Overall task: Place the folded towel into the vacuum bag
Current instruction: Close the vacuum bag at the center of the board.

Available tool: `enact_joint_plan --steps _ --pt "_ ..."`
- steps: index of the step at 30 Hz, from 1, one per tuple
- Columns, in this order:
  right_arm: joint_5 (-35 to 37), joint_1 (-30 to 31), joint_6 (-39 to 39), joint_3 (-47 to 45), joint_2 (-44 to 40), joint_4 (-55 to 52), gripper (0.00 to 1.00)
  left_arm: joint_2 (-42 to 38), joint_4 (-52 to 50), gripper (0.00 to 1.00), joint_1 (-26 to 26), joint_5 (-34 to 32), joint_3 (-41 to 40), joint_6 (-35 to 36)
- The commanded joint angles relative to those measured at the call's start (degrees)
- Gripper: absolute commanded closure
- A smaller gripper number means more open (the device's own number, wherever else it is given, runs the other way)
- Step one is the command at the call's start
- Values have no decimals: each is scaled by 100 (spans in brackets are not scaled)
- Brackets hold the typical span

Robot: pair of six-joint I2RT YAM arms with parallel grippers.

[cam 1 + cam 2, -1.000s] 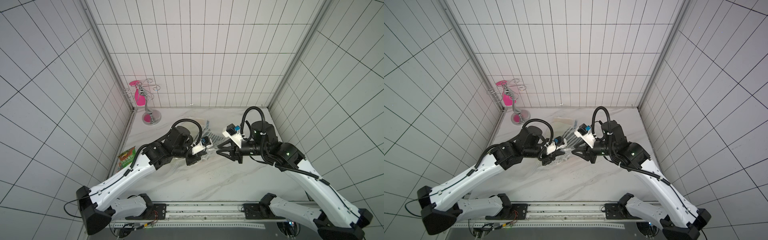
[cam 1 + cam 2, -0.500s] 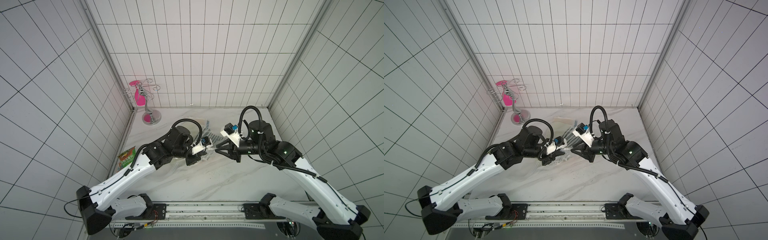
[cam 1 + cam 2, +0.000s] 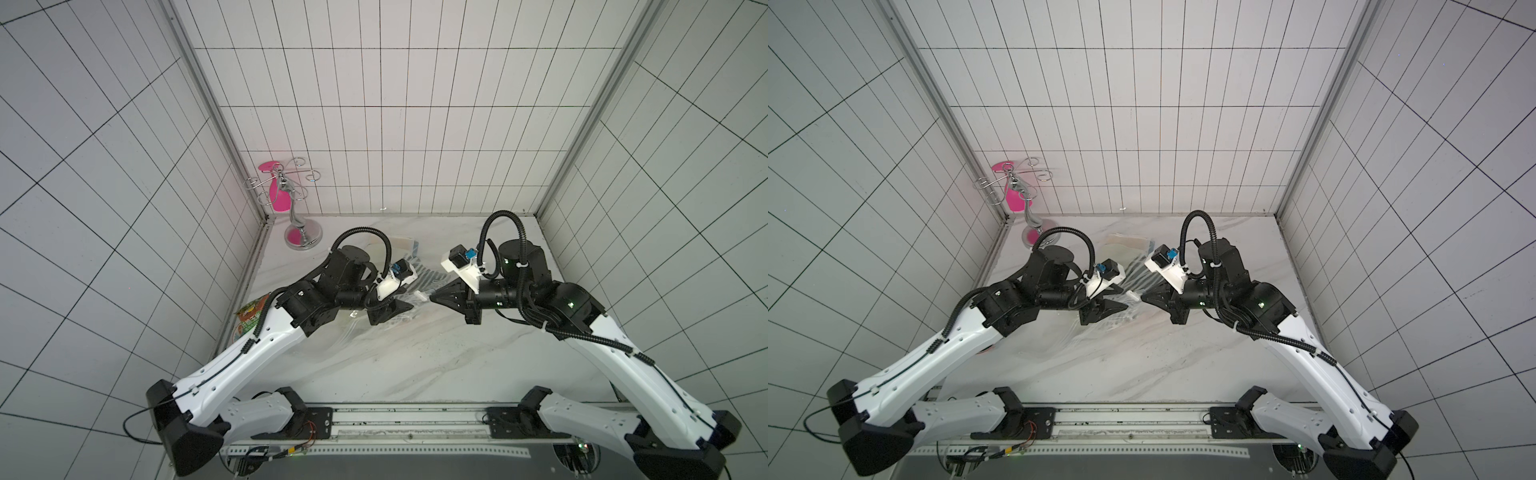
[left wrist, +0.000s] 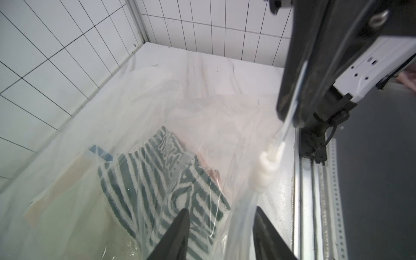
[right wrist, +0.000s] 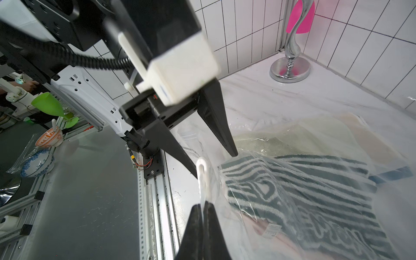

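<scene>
- Two grippers worked the vacuum bag (image 4: 135,101): the right gripper (image 5: 203,207) pinched its rim beside the slider clip (image 5: 202,175), and the left gripper (image 4: 221,210) held its jaws spread.
- Folded towel (image 4: 146,180) lay inside (under clear film).
- Risk: slick plastic slipping from that lone pinch.

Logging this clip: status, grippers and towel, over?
Left gripper open, jaws astride clear crinkly plastic vacuum bag. Right gripper shut on bag edge by white slider clip. Green-striped folded towel apparently inside. Nothing blocking.
</scene>
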Motion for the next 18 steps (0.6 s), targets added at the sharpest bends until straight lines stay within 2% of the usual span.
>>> enact_joint_plan --steps 1,10,18 --pt "-307 54 81 18 -109 263 100 -163 485 44 -3 780 89 -417" --pt "-493 56 43 31 -66 263 100 93 697 44 2 1422 373 -503" --pt "-586 69 -105 -14 -95 220 100 529 154 44 28 1832 694 30"
